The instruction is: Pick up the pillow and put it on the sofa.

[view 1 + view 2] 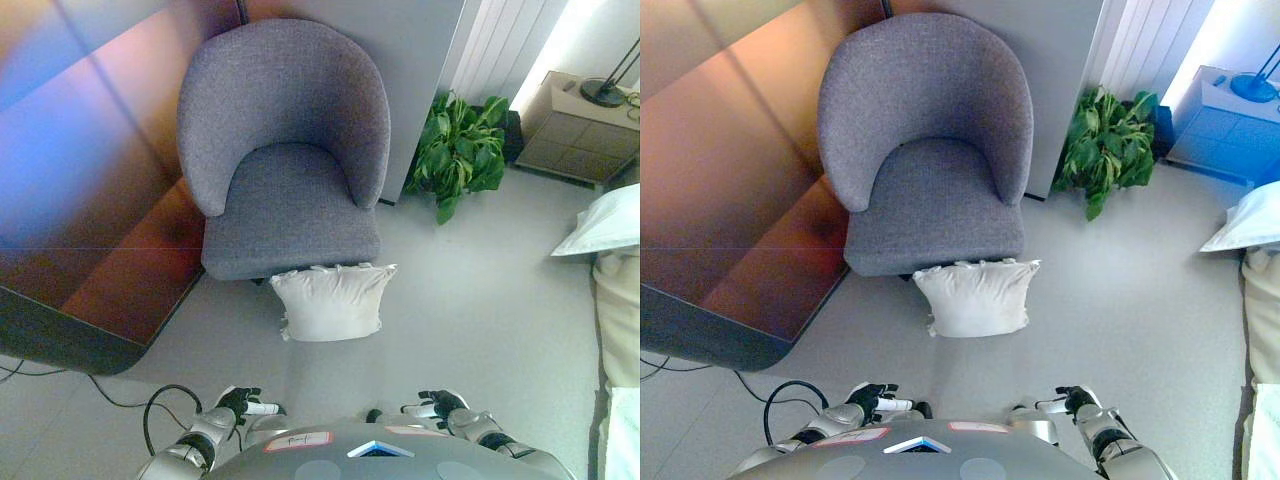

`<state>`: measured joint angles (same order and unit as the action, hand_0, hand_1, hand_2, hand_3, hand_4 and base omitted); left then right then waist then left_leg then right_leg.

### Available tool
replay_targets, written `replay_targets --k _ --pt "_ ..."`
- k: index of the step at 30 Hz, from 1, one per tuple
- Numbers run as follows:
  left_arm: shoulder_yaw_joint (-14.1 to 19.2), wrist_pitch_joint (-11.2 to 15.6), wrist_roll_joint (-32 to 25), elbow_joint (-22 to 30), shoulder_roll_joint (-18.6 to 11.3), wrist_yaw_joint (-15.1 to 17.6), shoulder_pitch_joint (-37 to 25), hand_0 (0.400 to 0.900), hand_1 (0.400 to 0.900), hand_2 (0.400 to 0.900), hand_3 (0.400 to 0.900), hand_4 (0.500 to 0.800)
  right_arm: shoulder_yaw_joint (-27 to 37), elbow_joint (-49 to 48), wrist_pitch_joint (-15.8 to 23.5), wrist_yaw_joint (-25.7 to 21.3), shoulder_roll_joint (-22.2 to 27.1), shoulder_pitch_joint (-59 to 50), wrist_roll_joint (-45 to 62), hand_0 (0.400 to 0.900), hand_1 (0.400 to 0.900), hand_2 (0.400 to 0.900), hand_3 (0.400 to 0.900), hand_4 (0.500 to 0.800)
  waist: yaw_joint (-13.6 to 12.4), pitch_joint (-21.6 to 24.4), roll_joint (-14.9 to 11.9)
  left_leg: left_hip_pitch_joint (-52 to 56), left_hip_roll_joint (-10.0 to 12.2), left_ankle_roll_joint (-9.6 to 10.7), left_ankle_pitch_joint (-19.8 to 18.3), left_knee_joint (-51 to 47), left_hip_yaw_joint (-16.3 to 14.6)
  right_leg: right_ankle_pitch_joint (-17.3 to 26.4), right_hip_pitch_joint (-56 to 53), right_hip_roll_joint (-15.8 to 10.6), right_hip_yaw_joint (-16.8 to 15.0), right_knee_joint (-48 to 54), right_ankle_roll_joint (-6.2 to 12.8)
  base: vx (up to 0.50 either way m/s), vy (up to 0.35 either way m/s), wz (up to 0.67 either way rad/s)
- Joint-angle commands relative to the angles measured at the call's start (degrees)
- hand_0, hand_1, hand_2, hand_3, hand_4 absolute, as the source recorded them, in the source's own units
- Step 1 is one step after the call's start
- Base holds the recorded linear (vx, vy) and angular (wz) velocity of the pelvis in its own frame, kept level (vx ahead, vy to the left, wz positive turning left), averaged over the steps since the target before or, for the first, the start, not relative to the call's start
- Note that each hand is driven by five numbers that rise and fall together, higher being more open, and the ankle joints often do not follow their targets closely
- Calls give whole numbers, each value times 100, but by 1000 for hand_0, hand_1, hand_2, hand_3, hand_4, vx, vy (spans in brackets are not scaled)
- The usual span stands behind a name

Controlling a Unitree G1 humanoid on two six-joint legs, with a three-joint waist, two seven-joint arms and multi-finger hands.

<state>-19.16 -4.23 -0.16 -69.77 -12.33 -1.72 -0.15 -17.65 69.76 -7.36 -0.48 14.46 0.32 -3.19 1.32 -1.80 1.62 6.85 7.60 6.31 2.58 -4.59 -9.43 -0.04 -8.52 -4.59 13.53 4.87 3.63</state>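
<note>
A white pillow (332,301) lies on the grey floor, its upper edge leaning against the front of a grey upholstered armchair (290,150). The chair's seat (292,210) holds nothing. My left hand (243,403) hangs low at the bottom left, well short of the pillow, fingers relaxed and holding nothing. My right hand (436,407) hangs at the bottom right, likewise relaxed and holding nothing.
A dark wooden panel (100,200) runs along the left, beside the chair. A green potted plant (460,150) stands right of the chair by the wall. A bed edge with a white pillow (610,225) shows at the far right, and a bedside cabinet (585,125) with a lamp base.
</note>
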Motion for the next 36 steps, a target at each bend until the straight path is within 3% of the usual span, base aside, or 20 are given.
replay_targets --k 1,6,31,36 --pt "-115 163 87 -165 -57 140 -310 900 900 900 900 800 -158 259 34 109 -172 -311 -104 900 900 900 900 800 -25 -141 -218 142 -536 -391 -405 -28 -178 53 112 -3 -54 -57 322 0 0 0" --pt "-93 227 37 -211 -27 -215 -284 900 900 900 900 800 -146 254 52 129 -189 -285 -121 900 900 900 900 800 -18 -147 -242 151 -533 -397 -417 -17 -202 49 117 0 -57 -78 318 0 0 0" --pt "-23 306 21 -278 -17 -28 -274 900 900 900 900 800 -170 313 33 142 -251 -316 -41 900 900 900 900 800 10 -207 -207 119 -469 -367 -370 5 -201 -8 152 61 -98 -119 254 4 -15 1" --pt "-6 497 49 -263 -47 178 -278 900 900 900 900 800 -167 274 -5 106 -245 -319 144 900 900 900 900 800 38 -271 -200 79 -405 -328 -335 53 -230 -71 218 118 -125 -204 195 20 -91 -1"
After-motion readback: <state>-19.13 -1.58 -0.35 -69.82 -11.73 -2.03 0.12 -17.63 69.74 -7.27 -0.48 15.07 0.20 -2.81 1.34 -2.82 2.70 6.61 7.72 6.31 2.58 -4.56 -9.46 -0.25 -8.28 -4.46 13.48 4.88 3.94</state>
